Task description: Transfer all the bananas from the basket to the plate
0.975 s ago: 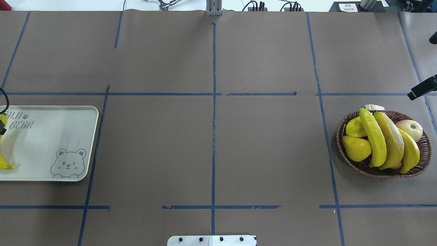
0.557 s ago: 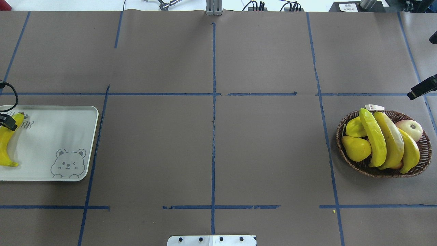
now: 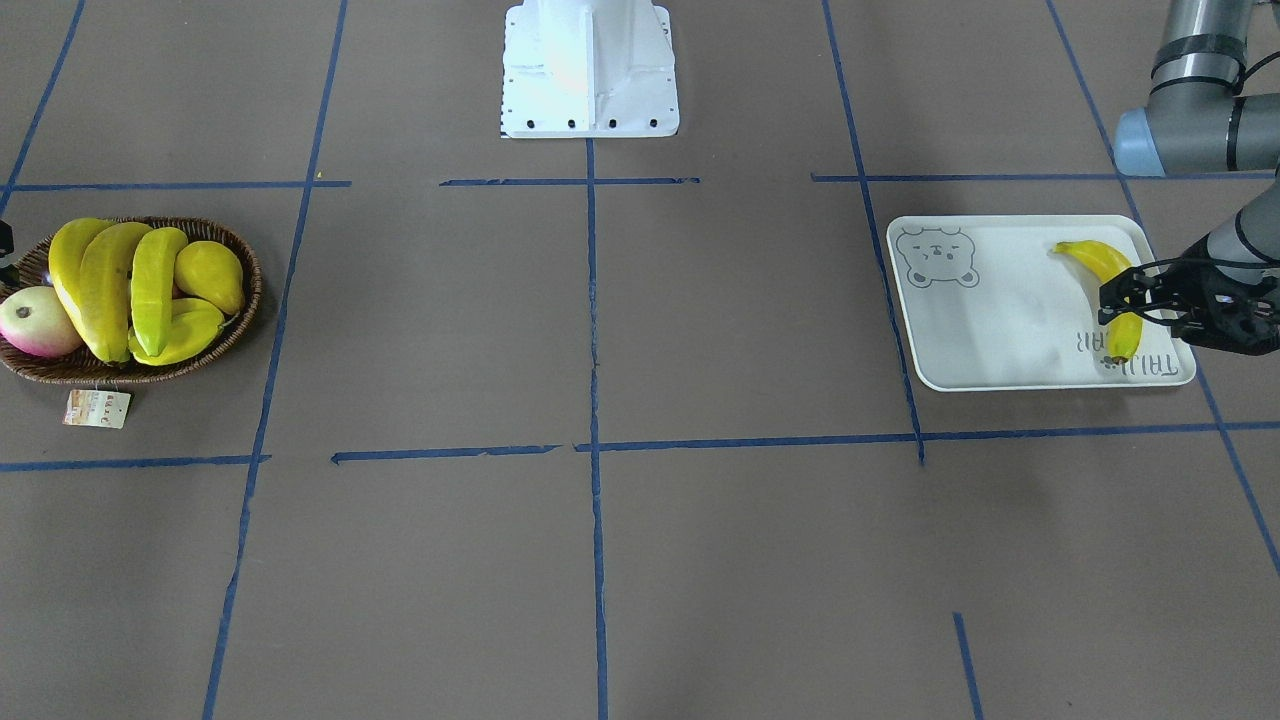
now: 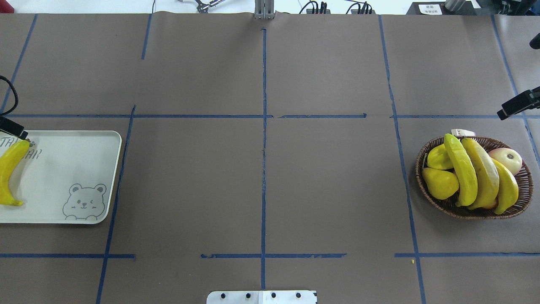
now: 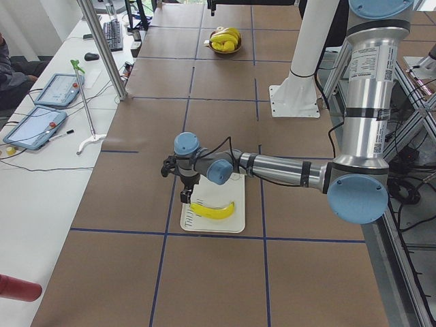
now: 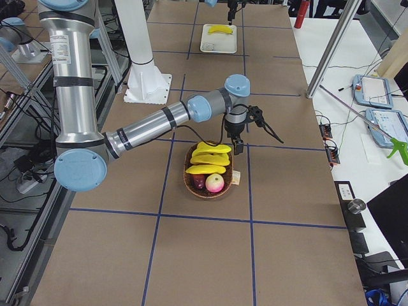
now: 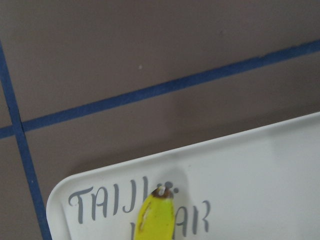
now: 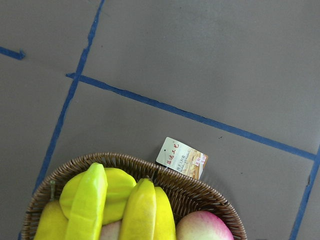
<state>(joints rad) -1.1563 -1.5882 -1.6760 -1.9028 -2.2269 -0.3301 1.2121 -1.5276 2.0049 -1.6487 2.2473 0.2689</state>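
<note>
One banana (image 3: 1092, 256), smooth, yellow and curved with a dark end, lies flat on the plate (image 3: 1000, 320) along its short side, over the grey lettering. The plate is flat, rectangular, matte off-white, with rounded corners, a low rim and a grey bear face in one corner.

At least two more bananas (image 4: 485, 173), long and glossy, lie across the basket (image 4: 464, 213), a shallow oval of dark-brown woven wicker at the far end of the table from the plate. A paper tag (image 8: 181, 157) lies just outside the basket's rim. The basket also holds:
- one ridged greenish-yellow banana (image 4: 460, 166);
- one plump yellow pear-shaped fruit (image 4: 441, 183);
- one round pink-and-cream fruit (image 4: 508, 159);
- a further yellow piece under the greenish-yellow banana, kind unclear to me.

Surface: the table (image 4: 190, 177) is covered in dull grey-brown paper, ruled into rectangles with blue tape that is ragged in places. A white mounting plate (image 3: 590, 70) sits at my base.

Room: a white side bench (image 5: 48, 177) carries two tablets and a keyboard, with aluminium posts beside it.

My left claw (image 3: 1112, 302) has its fingers spread and grips nothing. It hovers over the lettered end of the plate, just above the banana's end. The banana seems free of both fingers, though the front view overlaps them.

My right claw (image 6: 259, 146) has its fingers spread wide and is empty. It hangs over the table just beyond the basket's tagged side, apart from the fruit.
</note>
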